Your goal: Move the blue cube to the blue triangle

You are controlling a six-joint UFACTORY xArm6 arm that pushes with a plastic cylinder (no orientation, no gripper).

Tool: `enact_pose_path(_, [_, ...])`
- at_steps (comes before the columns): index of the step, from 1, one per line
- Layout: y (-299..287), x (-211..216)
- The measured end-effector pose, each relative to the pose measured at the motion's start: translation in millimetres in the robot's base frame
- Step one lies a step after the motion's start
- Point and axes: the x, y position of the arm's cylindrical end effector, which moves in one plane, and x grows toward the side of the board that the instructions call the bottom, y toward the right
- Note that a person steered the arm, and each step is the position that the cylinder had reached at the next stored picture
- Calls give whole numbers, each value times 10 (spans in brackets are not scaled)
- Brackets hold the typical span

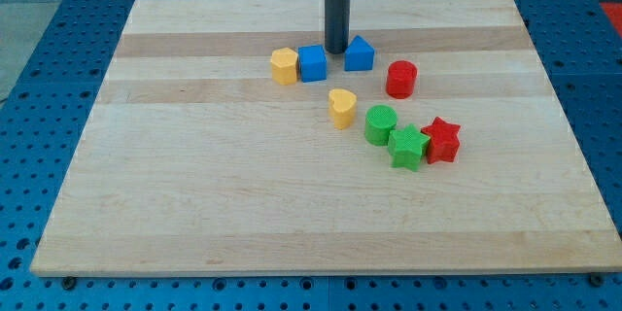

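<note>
Pale wood planks make up the surface (194, 185), which lies on a blue pegboard (39, 19) that shows around its edges. From the far edge a straight dark rod (336, 5) comes down; this tool has no jaws to spread or press together and pinches nothing. Its lower end, the tip (336, 51), sits on the wood in the gap between the blue cube (312, 63) and the blue triangle (359, 54), just at the far side of that gap and close to both.

The blue cube stands left of the tip, and its left face touches or nearly touches a yellow hexagon block (284, 66). The blue triangle stands right of the tip, so the two blue blocks are near each other but apart, with the rod between them.

Further right, a red cylinder (401, 79) stands alone. Nearer the viewer, a yellow heart block (341, 108) lies below the blue pair. To its right, a green cylinder (380, 124), a green star (408, 148) and a red star (442, 140) crowd together, each touching or almost touching the next.
</note>
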Motion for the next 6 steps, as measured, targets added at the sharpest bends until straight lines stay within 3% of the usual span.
enact_pose_path(1, [-243,404])
enact_pose_path(3, [-625,522])
enact_pose_path(4, [-525,853])
enact_pose_path(5, [-941,1100])
enact_pose_path(6, [-1455,830])
